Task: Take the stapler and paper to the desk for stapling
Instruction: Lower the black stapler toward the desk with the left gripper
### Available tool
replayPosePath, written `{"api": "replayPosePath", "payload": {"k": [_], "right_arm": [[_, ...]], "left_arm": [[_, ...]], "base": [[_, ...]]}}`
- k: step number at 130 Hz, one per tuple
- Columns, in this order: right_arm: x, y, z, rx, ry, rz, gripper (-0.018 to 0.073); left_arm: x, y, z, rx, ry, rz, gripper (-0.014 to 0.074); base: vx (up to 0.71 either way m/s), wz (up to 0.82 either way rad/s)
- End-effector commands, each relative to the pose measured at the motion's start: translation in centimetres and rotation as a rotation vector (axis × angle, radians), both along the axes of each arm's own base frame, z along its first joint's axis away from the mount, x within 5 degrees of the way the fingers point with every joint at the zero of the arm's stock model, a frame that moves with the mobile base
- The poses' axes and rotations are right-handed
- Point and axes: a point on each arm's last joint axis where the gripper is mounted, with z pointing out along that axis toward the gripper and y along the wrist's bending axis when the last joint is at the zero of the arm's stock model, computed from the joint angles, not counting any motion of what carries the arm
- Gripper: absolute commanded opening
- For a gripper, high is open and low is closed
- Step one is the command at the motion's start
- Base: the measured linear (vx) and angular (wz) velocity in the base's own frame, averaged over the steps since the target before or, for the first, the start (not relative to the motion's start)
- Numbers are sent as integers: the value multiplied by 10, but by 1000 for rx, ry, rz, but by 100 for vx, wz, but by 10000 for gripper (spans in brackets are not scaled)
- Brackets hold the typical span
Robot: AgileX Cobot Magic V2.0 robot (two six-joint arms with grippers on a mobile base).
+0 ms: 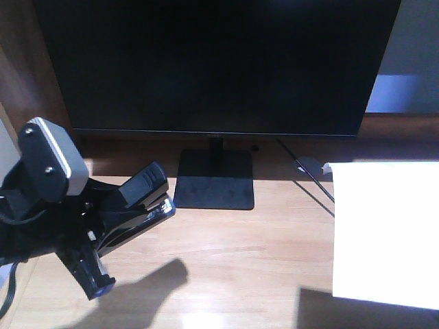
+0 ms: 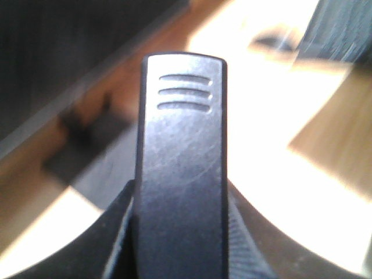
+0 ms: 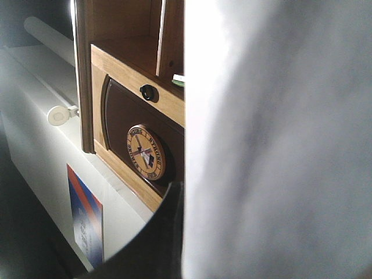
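Note:
In the front view my left gripper (image 1: pixel 118 221) hangs above the left part of the light wooden desk (image 1: pixel 240 260) and is shut on the black stapler (image 1: pixel 143 194), whose metal underside shows. The stapler tilts up to the right and casts a shadow on the desk. In the left wrist view the stapler (image 2: pixel 181 151) fills the middle, clamped between both fingers (image 2: pixel 116 232). The white paper (image 1: pixel 387 233) hovers over the desk's right side. In the right wrist view the paper (image 3: pixel 279 139) covers the right half; my right gripper (image 3: pixel 185 232) is shut on it, with only one finger (image 3: pixel 165 232) showing.
A black monitor (image 1: pixel 219 62) stands at the back of the desk on a square black stand (image 1: pixel 215 181). A dark cable (image 1: pixel 312 175) runs beside the paper. The right wrist view shows a wooden cabinet with a round emblem (image 3: pixel 146 152) and a white box (image 3: pixel 40 145).

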Motion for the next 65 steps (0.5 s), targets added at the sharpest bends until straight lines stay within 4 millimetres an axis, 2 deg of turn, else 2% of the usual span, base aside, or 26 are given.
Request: {"api": "replayPosePath", "payload": {"k": [1,14,39,65], "right_arm": [[-9,0,12,0,-90,-3,-7],[-9,0,12,0,-90,-3,-7],[-9,0,12,0,-90,-3,-7],[-9,0,12,-1,-86,-3,-7]], "left_arm": [[13,5,4,-28,-10,-7,-6],[24,10,-9,-19,33,-66,-6],[39,12,-33,19,52,-296,-6],[56,6,-42,32,49,-500,-6]], "base": [[0,0],[0,0],[0,0],[0,0]]}}
